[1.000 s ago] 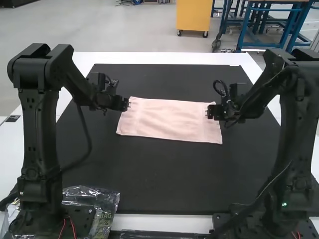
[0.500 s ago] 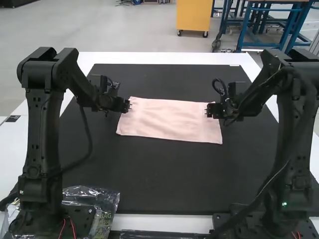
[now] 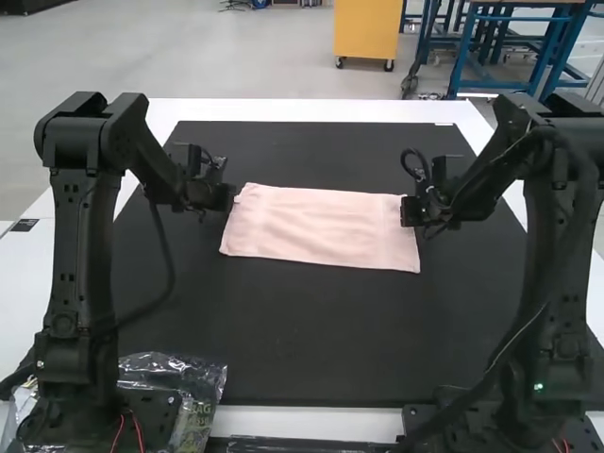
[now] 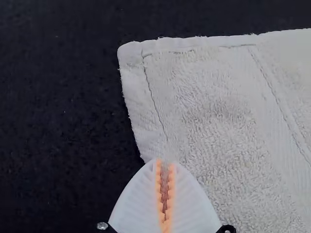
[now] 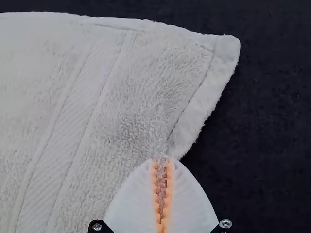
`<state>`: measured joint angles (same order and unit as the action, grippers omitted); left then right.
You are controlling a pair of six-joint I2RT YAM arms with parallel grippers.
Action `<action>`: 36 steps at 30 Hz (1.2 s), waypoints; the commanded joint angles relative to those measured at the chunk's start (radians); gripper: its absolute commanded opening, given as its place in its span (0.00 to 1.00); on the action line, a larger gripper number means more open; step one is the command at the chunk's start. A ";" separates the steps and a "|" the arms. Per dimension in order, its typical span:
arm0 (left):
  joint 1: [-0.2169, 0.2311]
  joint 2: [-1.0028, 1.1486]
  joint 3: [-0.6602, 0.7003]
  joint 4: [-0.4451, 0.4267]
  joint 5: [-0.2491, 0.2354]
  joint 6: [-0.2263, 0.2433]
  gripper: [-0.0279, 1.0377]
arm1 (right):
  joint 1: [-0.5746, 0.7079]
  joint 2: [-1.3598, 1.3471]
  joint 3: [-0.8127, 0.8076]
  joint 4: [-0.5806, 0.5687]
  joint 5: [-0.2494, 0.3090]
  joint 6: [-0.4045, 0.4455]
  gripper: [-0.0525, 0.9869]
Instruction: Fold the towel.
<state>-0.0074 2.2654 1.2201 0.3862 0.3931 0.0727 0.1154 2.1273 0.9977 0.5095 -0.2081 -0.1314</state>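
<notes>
High view: I'm seeing the towel [image 3: 321, 226] lying spread as a flat strip on the mat [image 3: 311, 330], the left pincer [image 3: 236, 196] meeting one short edge, the right pincer [image 3: 404, 209] the other. If one arm is lifting sooner, I'm expecting a skewed fold.

Left wrist view: the left pincer is holding towel edge, narrow, pads nearly together. A corner [image 4: 130, 54] is lying free beyond the tips; I'm suspecting a shallow bite could be slipping under pull.

Right wrist view: the right pincer is likewise pinching edge, narrow. Its loose corner [image 5: 227, 47] is risking a droop and a tucked-under crease. I'm also guessing that overstretching could be freeing either side.
</notes>
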 commanded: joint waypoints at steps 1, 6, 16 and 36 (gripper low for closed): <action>0.027 -0.021 0.032 -0.007 0.012 -0.013 0.05 | -0.006 -0.050 0.025 -0.011 -0.034 0.006 0.03; 0.026 -0.083 0.055 -0.079 0.047 -0.027 0.05 | -0.008 -0.104 0.053 -0.086 -0.051 0.009 0.03; 0.030 -0.201 -0.001 -0.207 0.092 -0.007 0.05 | -0.053 -0.234 -0.005 -0.155 -0.109 0.030 0.03; 0.037 -0.500 -0.338 -0.287 0.090 0.007 0.05 | -0.129 -0.510 -0.307 -0.236 -0.211 -0.013 0.03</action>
<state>0.0086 1.8103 0.9138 0.1001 0.4870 0.0647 0.0097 1.6547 0.7162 0.2790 -0.4068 -0.1268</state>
